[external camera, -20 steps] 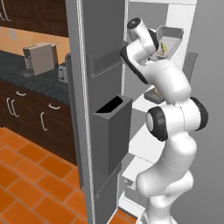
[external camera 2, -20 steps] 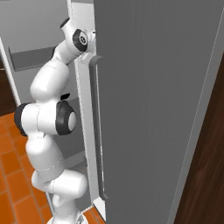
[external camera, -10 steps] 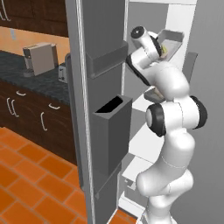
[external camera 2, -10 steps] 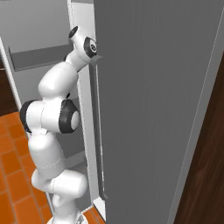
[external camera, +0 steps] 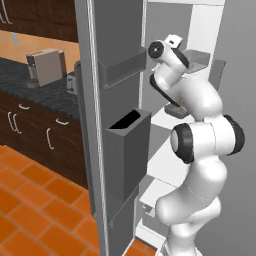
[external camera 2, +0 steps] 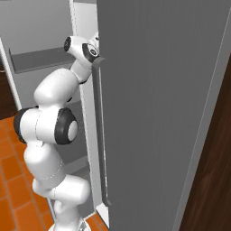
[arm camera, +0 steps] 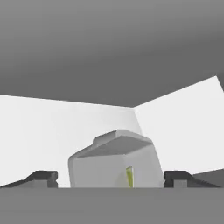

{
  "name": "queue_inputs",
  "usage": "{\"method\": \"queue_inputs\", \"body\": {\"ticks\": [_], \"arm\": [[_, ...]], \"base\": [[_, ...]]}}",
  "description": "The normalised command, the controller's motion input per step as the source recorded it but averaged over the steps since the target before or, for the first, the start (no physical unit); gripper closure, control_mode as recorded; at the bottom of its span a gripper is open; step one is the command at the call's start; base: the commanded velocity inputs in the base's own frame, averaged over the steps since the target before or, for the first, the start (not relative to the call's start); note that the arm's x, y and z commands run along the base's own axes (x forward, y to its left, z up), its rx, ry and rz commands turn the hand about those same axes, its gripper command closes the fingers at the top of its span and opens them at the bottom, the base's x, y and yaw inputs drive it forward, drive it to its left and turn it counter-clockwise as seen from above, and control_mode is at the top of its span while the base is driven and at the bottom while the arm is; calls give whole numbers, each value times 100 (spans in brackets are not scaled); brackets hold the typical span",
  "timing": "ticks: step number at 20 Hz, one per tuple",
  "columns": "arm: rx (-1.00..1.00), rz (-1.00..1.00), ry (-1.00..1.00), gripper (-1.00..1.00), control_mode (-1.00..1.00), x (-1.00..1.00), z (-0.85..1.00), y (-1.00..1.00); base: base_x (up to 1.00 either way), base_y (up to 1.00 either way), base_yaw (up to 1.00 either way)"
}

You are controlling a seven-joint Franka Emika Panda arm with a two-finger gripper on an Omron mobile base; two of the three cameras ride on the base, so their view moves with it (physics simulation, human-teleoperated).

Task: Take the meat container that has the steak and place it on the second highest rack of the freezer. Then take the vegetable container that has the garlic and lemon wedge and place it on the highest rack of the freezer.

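Freezer [external camera: 125, 165] stands open, its door carrying grey bins [external camera: 127, 160] toward the kitchen side and its white shelves behind the arm. Left of it a dark-topped counter [external camera: 35, 90] holds a boxy grey appliance [external camera: 46, 66]. On the highest rack sits the vegetable container [arm camera: 114, 161], a grey tray seen end-on between the fingertips [arm camera: 43, 176] in the hand view, with a sliver of yellow-green lemon wedge [arm camera: 129, 176] showing at its near end. The claw [arm camera: 109, 179] is spread wide to either side of the tray, gripping nothing.
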Motion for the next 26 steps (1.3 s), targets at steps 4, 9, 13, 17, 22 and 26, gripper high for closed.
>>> {"method": "queue_inputs", "body": {"ticks": [4,9,13,17,22,26], "arm": [[-9,23,-4,-100,-100,-91,53,31],[-7,24,0,-100,-100,-100,45,41],[-10,13,0,-100,-100,-100,-1,71],[-8,8,0,-100,-100,-100,-15,54],[-1,3,-5,-100,-100,-100,-8,11],[-1,1,-8,-100,-100,-100,-9,9]], "base": [[0,0,0],[0,0,0],[0,0,0],[0,0,0],[0,0,0],[0,0,0]]}}
